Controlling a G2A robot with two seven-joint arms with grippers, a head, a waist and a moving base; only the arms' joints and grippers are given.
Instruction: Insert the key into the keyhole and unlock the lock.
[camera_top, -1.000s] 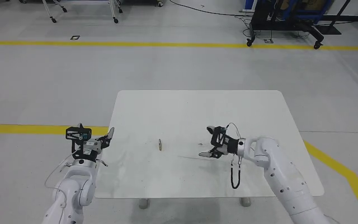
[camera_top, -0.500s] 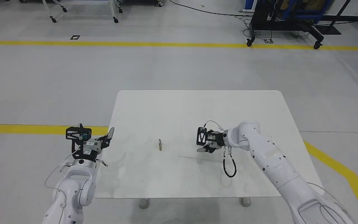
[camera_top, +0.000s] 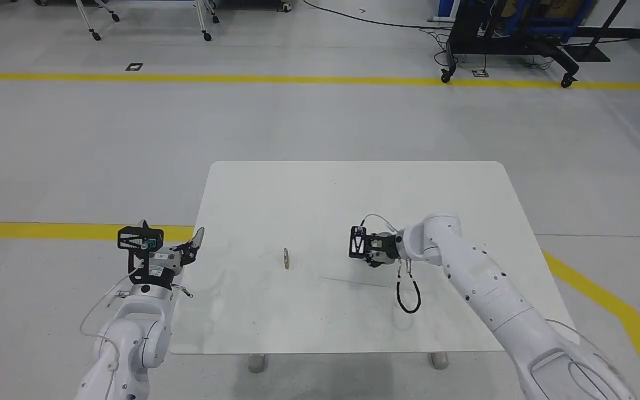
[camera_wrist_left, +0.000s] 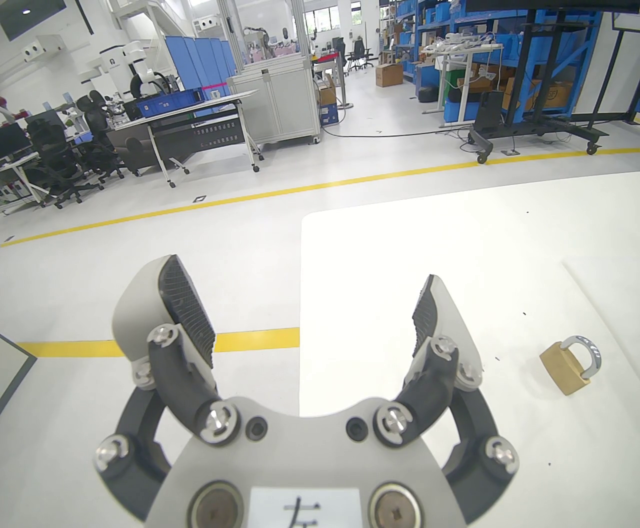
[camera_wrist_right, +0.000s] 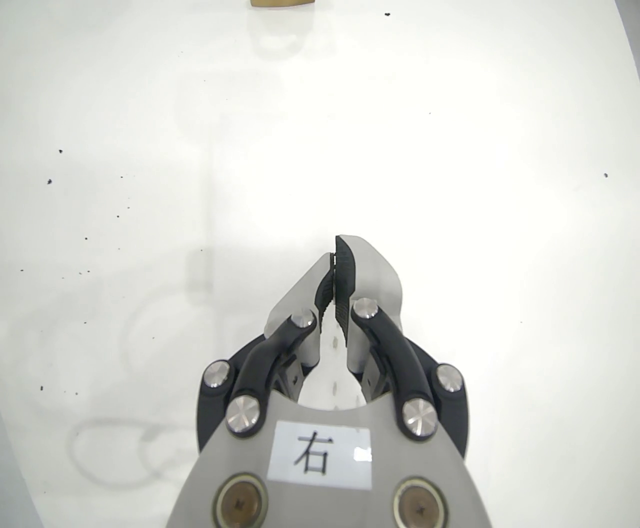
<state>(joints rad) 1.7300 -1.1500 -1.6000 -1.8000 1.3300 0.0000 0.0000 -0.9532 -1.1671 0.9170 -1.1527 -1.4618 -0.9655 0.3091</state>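
The right gripper (camera_wrist_right: 334, 245) carries a white rectangular sticker (camera_wrist_right: 320, 452) printed with one black character on its grey base plate. Its two ribbed black pads (camera_wrist_right: 345, 280) are pressed together at the tips, and whether anything thin is pinched between them cannot be told. It hangs low over the white rectangular table with rounded corners (camera_wrist_right: 450, 150), whose surface here is flecked with small dark specks. In the top view, the right gripper (camera_top: 362, 250) sits near the table's middle (camera_top: 450, 200). Straight ahead of its fingertips, at the edge of the right wrist view, lies the small brass padlock with a curved silver shackle (camera_wrist_right: 277, 3). From above the brass padlock (camera_top: 286, 258) reads as a narrow sliver, resting on the table between the two grippers and apart from both. The left gripper (camera_wrist_left: 305, 300) has a similar white sticker (camera_wrist_left: 304, 507) on its base plate (only the upper part of its character is visible). Its grey fingers (camera_wrist_left: 165, 300) are spread wide with nothing between them. It hovers at the table's left edge (camera_top: 190, 250), and the padlock (camera_wrist_left: 567, 367) is off to one side on the tabletop. Beyond the table, yellow lines (camera_top: 300, 78) cross the pale floor.
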